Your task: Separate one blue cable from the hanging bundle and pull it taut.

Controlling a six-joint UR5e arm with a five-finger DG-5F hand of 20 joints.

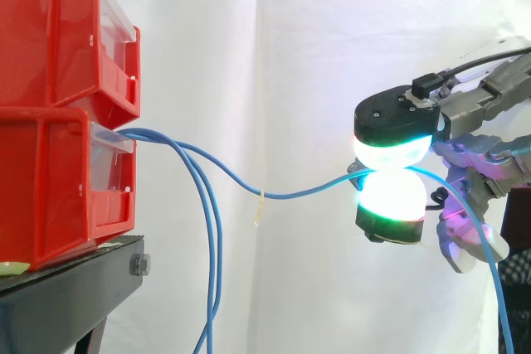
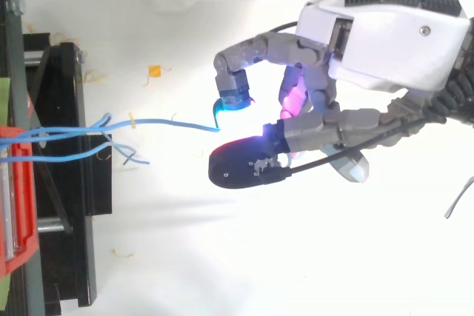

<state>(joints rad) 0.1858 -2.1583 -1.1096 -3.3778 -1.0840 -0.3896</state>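
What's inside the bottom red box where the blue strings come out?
The blue cables come out of the front of the lower red bin. Its red wall hides the inside, so where they begin cannot be seen.

Red bins [image 1: 41, 180], a black stand [image 1: 58, 308] and a blue cable [image 1: 290, 196] before a white curtain [image 1: 290, 39]; the grey-and-white hand [image 2: 370, 42] shows black-cased fingers [image 1: 390, 118] glowing white, edged green, magenta behind.

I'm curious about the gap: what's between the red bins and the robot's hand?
In the side view, one blue cable spans it, from the red bins to the fingers of the hand, sagging slightly.
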